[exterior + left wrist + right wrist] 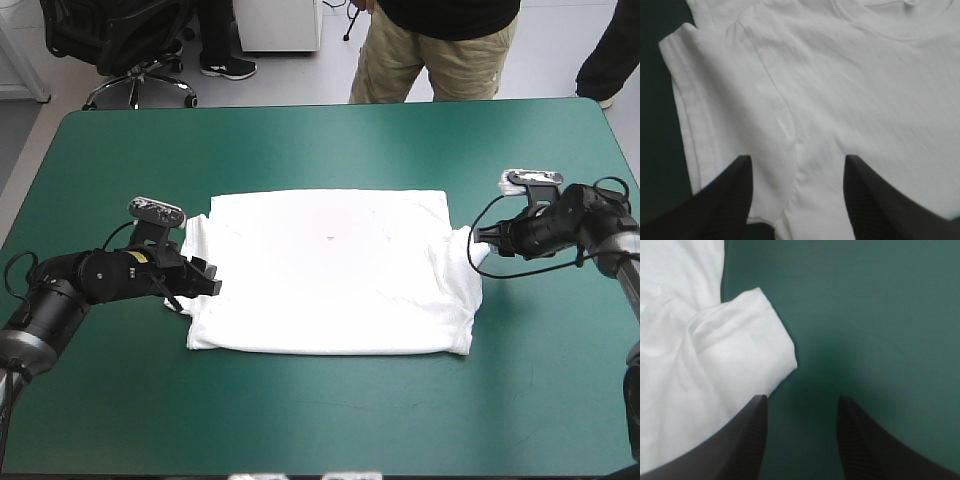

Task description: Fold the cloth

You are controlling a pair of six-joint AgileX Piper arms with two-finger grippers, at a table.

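T-shirt (330, 270) spread flat, left pincer (797, 159) parted over sleeve (695, 100), right pincer (801, 399) parted

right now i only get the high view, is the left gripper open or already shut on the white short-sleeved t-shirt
Observer: Open. The left gripper has its black fingers apart, the white short-sleeved T-shirt showing between them.
Operator: and the right one
Observer: The right gripper is open too, with bare teal-green table cover in its gap.
Operator: can you see the collar
Observer: Yes, the round collar lies ahead of the left gripper.
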